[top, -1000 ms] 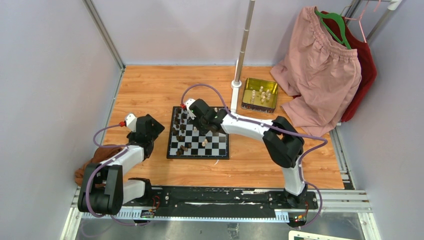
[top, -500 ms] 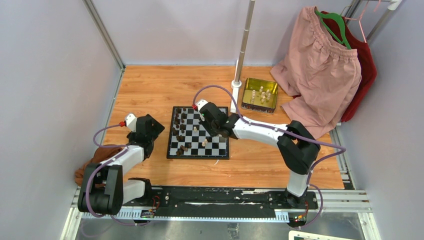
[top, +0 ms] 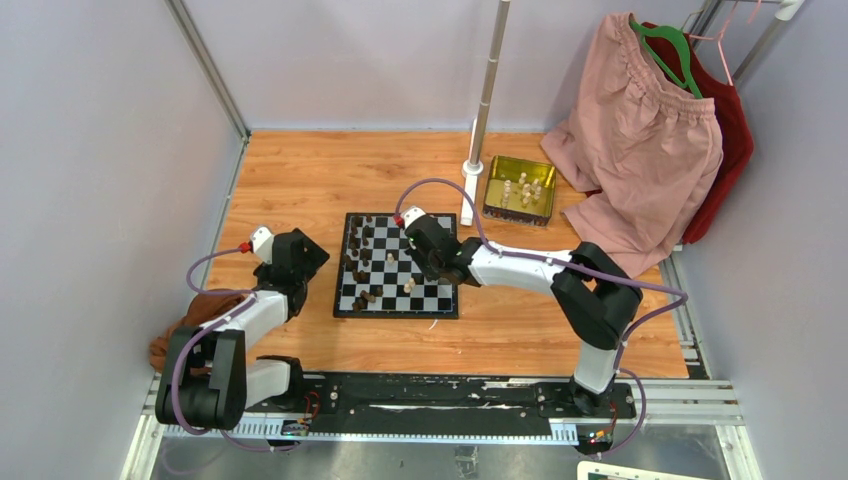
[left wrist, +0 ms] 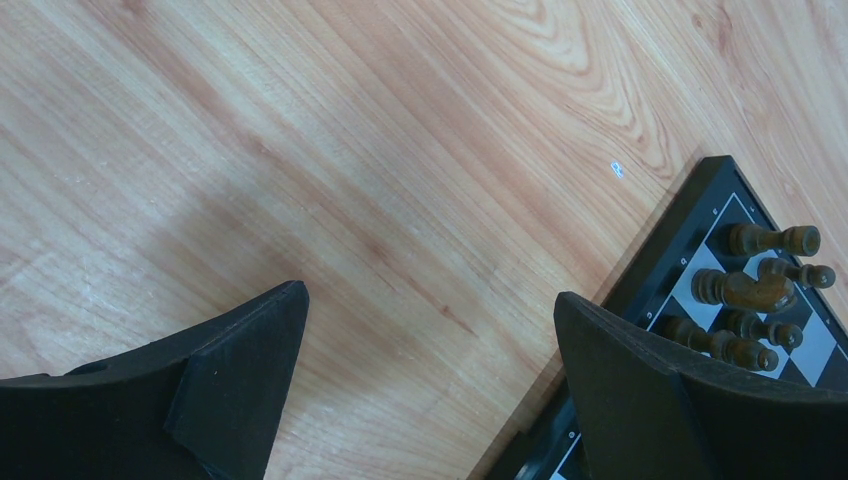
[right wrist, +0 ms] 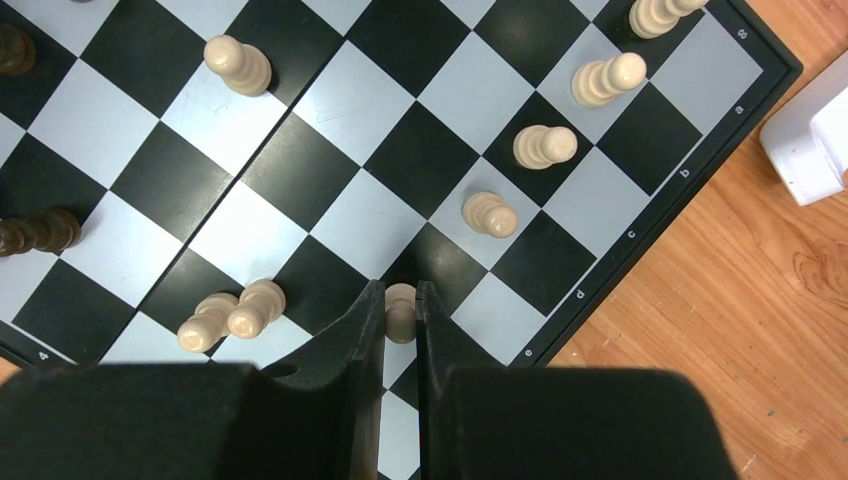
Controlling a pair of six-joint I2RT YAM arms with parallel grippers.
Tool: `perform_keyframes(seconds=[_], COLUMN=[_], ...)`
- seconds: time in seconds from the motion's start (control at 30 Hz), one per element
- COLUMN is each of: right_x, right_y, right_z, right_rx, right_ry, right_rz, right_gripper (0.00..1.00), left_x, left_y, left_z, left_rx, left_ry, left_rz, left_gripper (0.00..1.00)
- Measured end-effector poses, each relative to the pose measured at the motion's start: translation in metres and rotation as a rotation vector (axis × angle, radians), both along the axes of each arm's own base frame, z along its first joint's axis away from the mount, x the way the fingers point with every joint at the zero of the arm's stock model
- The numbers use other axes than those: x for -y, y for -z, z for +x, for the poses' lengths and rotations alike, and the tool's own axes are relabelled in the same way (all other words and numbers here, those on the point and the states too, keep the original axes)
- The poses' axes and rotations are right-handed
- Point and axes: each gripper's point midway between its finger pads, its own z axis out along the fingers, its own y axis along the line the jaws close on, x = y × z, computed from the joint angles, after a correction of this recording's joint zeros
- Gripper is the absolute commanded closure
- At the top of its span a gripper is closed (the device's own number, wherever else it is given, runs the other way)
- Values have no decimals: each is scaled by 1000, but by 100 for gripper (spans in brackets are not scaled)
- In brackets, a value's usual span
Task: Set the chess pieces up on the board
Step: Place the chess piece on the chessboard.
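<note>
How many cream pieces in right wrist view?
8 cream pieces: four in a row top right, one in the right gripper, two lower left, one upper left; others possibly hidden.

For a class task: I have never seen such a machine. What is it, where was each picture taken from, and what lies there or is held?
It is a robot: a left arm and a right arm at a wooden table, each ending in a two-finger gripper. The wide picture looks down from above; the other two come from cameras on the wrists. On the table lie a chessboard with dark pieces and cream pieces, and a gold tin with more cream ones. The right gripper pinches a cream pawn at the board. The left gripper is open, holding nothing, beside the board.
</note>
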Motion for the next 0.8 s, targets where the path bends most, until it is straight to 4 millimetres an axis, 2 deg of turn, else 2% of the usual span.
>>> perform_keyframes(seconds=[0.8], right_x=[6], right_y=[0], right_z=[13], right_rx=[12], right_ry=[36], right_rz=[3], right_gripper=[100], left_x=[0], left_y=[0], left_z=[0], left_rx=[-1], left_ry=[2], left_rz=[3], left_gripper=[0])
